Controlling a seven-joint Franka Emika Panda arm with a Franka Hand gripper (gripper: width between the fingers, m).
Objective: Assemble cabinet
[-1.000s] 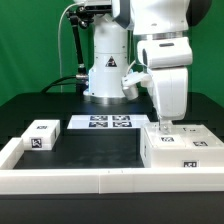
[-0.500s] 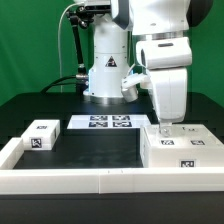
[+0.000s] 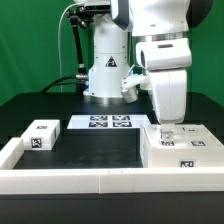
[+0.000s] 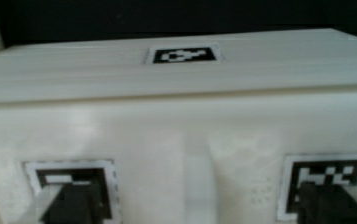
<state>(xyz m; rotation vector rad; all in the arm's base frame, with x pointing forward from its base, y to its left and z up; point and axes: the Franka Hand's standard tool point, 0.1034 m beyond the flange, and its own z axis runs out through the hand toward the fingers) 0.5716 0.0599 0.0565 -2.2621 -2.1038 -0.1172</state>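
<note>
The cabinet body (image 3: 188,152), a low white box, sits on the dark table (image 3: 100,150) in the near corner on the exterior view's right, tight against the low white border wall (image 3: 80,182) that runs along the table's near edge. Square black-and-white tags show on its top and on the face toward the camera. The arm (image 3: 165,60) reaches straight down over the box top, toward the exterior view's left, and the tool (image 3: 167,128) has its tips right at that surface; whether they actually touch it cannot be told. In the wrist view the tool (image 4: 193,195) has its two dark fingers (image 4: 65,208) spread wide apart, with nothing clamped between them, only the white box surface behind. Each finger lies over one of two tags (image 4: 329,172) on the nearer white surface, and a third tag (image 4: 187,56) sits on the surface beyond a ridge. A small white block (image 3: 42,135) with its own tags rests near the table's edge on the exterior view's left, well apart from the box. The marker board (image 3: 105,123) lies flat toward the far edge, between the block and the box.
</note>
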